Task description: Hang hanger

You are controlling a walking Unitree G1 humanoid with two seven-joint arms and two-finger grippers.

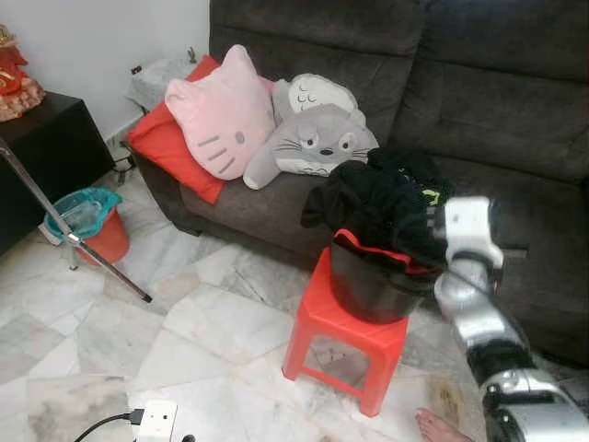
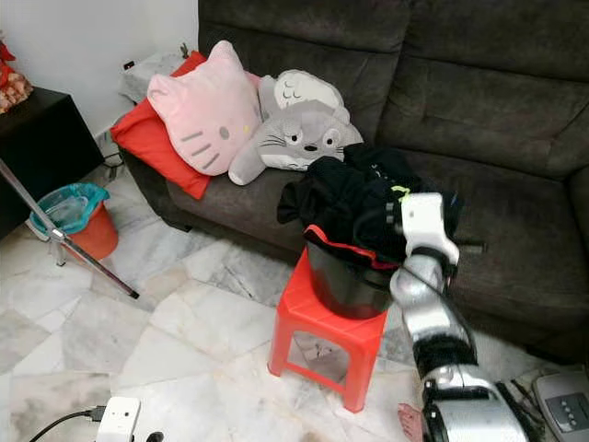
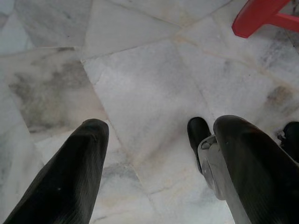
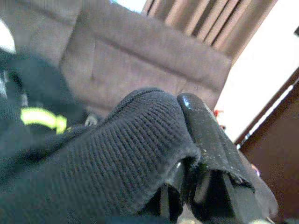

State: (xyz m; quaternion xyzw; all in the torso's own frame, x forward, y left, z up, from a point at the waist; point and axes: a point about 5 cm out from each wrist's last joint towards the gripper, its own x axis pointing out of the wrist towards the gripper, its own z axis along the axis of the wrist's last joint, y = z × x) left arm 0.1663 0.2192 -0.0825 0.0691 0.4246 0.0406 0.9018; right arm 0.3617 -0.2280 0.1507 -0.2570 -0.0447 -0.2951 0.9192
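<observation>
Marble floor (image 1: 221,322), dark sofa (image 1: 497,110) behind. Red stool (image 1: 345,336) carries black bucket (image 1: 368,285) heaped with black clothes (image 1: 386,198). Right gripper (image 4: 187,186) clamped on black knit garment (image 4: 117,158) above bucket. Left gripper (image 3: 154,163) hangs, fingers apart. No hanger discernible.

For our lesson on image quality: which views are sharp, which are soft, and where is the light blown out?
Both eye views: evenly lit, sharp on the sofa and red stool. Left wrist view: floor crisp, left gripper fingers blurred. Right wrist view: soft overall, bright window area washed out, dark garment close and fuzzy in the right gripper.
</observation>
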